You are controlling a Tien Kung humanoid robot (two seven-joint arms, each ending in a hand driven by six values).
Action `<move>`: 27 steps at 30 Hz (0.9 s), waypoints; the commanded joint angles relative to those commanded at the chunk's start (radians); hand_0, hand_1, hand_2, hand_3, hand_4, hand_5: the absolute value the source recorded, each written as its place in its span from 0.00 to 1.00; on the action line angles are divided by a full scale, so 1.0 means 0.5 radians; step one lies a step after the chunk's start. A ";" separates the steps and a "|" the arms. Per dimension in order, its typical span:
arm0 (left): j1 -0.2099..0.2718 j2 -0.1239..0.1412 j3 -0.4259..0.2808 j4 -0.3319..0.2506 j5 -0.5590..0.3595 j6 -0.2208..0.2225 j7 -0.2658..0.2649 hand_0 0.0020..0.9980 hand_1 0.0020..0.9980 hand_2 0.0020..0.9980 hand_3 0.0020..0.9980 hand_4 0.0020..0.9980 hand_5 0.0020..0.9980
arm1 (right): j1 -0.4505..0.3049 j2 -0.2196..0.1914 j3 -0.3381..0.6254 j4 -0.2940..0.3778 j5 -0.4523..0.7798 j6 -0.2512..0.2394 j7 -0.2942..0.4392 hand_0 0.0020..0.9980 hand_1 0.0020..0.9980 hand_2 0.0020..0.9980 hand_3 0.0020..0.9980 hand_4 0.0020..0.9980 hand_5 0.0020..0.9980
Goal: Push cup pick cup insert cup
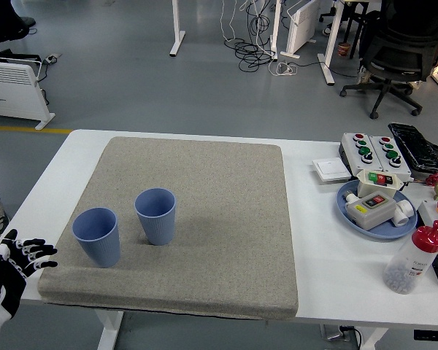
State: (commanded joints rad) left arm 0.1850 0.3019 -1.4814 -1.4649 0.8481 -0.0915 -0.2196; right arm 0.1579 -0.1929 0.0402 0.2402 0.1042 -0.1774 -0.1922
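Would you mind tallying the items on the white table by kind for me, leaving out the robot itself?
Blue ribbed plastic cups: 2, left and right
Grey felt mat: 1
Blue round plate: 1
Push-button control boxes: at least 3, one being
Clear red-capped bottle: 1
White wall switch: 1
Total: at least 9

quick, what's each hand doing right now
Left hand: open, fingers spread, holding nothing, at the table's left edge beside the two ribbed blue plastic cups.
Right hand: not in view.

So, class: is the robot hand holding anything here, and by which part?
Nothing is held. The left robot hand is open at the table's edge, apart from both blue cups.
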 joint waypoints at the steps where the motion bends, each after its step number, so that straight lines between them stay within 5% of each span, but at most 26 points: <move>1: 0.003 0.003 0.003 -0.007 0.010 -0.005 0.003 0.36 0.50 0.45 0.40 0.61 1.00 | 0.000 0.000 0.001 0.000 -0.002 -0.001 0.000 0.72 0.67 0.72 0.64 0.14 0.49; 8: 0.006 0.044 0.091 -0.068 0.200 -0.004 0.020 0.36 0.50 0.45 0.39 0.61 1.00 | -0.005 0.002 0.007 0.001 -0.004 -0.009 0.005 0.71 0.67 0.72 0.63 0.14 0.50; 14: -0.049 0.023 0.168 -0.069 0.356 0.014 0.028 0.37 0.49 0.45 0.39 0.61 1.00 | -0.002 0.003 0.000 0.002 0.001 -0.010 0.012 0.71 0.67 0.72 0.63 0.14 0.50; 27: -0.206 -0.003 0.303 0.074 0.496 0.066 0.009 0.43 0.50 0.46 0.41 0.62 1.00 | 0.019 0.001 -0.031 0.003 0.050 -0.009 0.030 0.71 0.66 0.72 0.63 0.13 0.49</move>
State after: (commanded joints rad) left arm 0.0820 0.3007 -1.3300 -1.4277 1.0963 -0.0585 -0.2150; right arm 0.1675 -0.1924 0.0249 0.2417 0.1291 -0.1818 -0.1773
